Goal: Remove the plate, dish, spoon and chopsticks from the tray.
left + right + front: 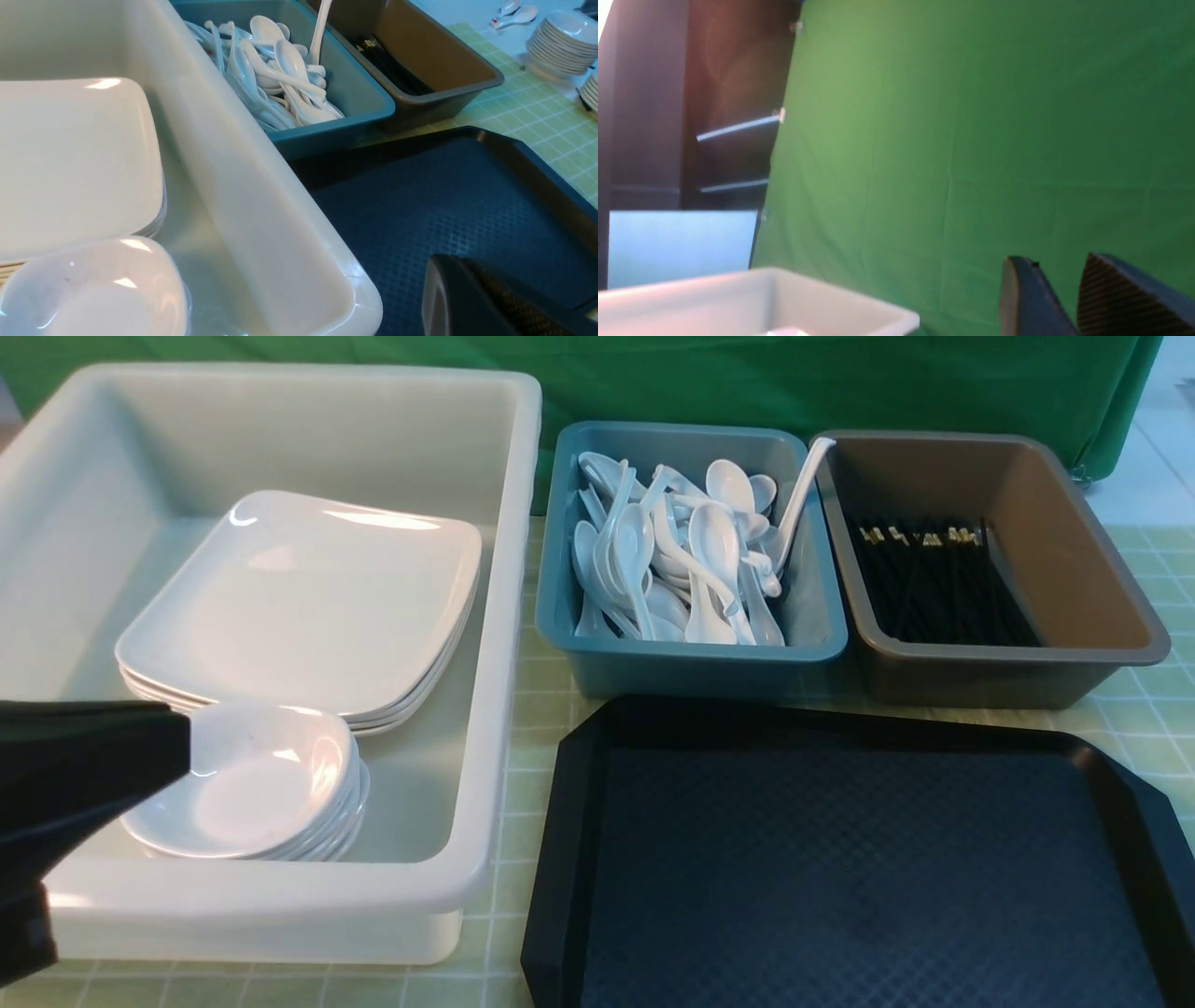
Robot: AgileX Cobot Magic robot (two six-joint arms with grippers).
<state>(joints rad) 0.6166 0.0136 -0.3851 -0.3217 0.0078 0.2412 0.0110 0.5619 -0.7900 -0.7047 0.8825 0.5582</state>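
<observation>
Now left pincer [472,298] together by white bin; right pincer [1069,298] apart (facing backdrop).

Glossy plates [308,607], diamond-textured tray [840,868]

The tray [840,868] runs off the front view's lower and right edges, so its near rim cannot be seen. The left pincer [84,775] enters from the left edge as a dark blur hiding part of the stacked small dishes [271,793]. In the right wrist view only the right pincer's fingertips [1031,298] show, cut by the edge.
</observation>
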